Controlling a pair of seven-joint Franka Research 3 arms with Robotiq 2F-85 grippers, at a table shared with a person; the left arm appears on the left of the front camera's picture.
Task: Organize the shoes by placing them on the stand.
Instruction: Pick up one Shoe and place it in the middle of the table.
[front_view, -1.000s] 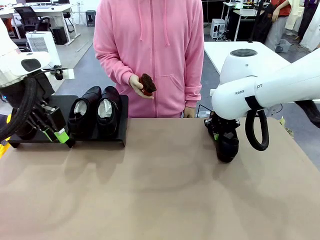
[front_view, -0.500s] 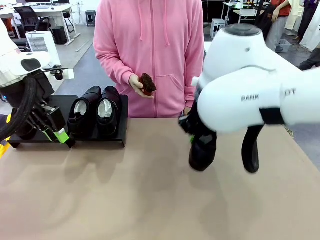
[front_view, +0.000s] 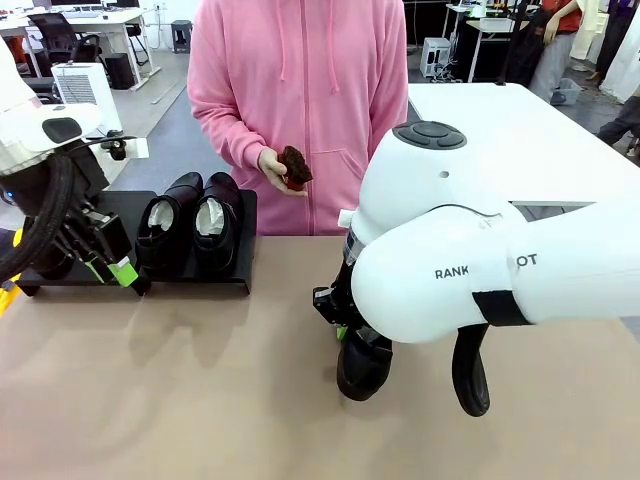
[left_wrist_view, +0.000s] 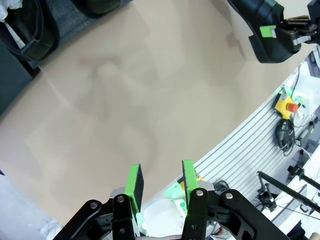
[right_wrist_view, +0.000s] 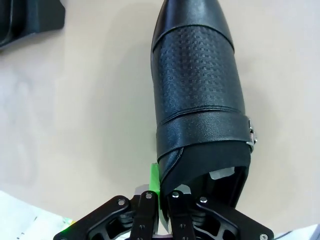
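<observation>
My right gripper (right_wrist_view: 162, 194) is shut on the heel rim of a glossy black shoe (right_wrist_view: 197, 90), which hangs toe-down over the middle of the table (front_view: 362, 368). White paper peeks out of its opening. Two more black shoes (front_view: 165, 230) (front_view: 215, 222), stuffed with white paper, stand side by side on the right half of the low black stand (front_view: 243, 262) at the far left. My left gripper (front_view: 118, 270) hovers at the stand's front left; in the left wrist view it is open (left_wrist_view: 161, 179) with nothing between its green pads.
A person in a pink hoodie (front_view: 300, 90) stands at the far edge and holds a small brown brush (front_view: 294, 167) in one hand. The left half of the stand (front_view: 118, 205) holds another black shoe. My bulky right arm (front_view: 470, 250) blocks the table's right side.
My right arm has swung from the table's right side toward the middle and nearer the camera, carrying the shoe with it. The left arm and the person have stayed still.
</observation>
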